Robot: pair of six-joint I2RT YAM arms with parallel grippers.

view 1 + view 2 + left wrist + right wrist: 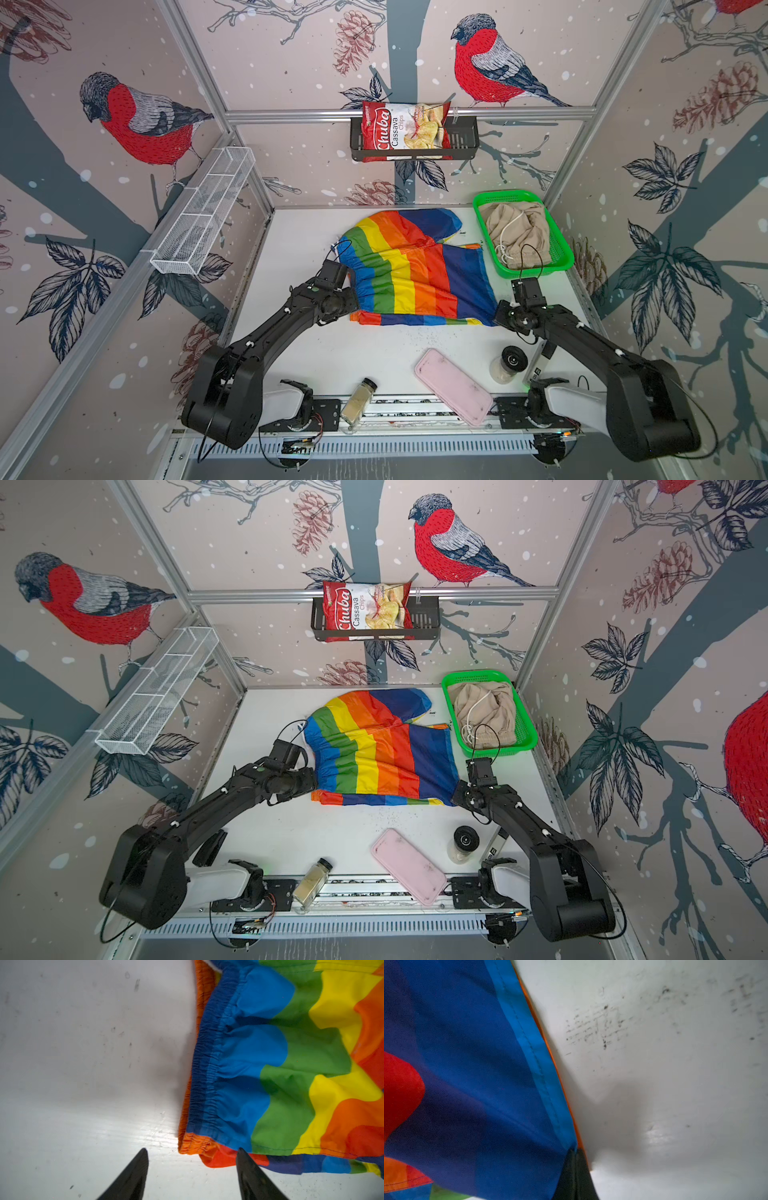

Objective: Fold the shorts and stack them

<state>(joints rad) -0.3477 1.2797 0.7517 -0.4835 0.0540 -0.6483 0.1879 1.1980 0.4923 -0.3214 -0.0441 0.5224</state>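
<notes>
- The rainbow shorts [415, 270] [382, 754] lie spread on the white table [332, 353] in both top views, in the middle and toward the back wall.
- Their gathered blue waistband faces the left arm and the leg hems face the right arm. One leg reaches toward the back wall.
- Along the near edge, a strip of a lower layer shows under the top layer.
- The left gripper [192, 1150] hangs with its jaws well apart at the near waistband corner of the rainbow shorts [291, 1064] and holds nothing.
- One of its fingers [133, 1176] is over bare table. The other has its tip at the fabric's edge, and whether it touches cannot be told.
- The right gripper [575, 1154] is pinched tight on the blue hem corner of the rainbow shorts [467, 1084], at the near right corner of the garment. The cloth runs straight into its closed fingers.
- The beige shorts [517, 232] [484, 712] sit bunched inside the green basket [505, 194] at the back right, a white drawstring lying across them. The basket stands just beside the rainbow pair.
- Near the front edge are a pink tray [451, 386], a spice jar [358, 401] on its side and an upright jar with a black lid [508, 363].
- A bag of cassava chips [399, 131] sits in a black wall basket [461, 141].
</notes>
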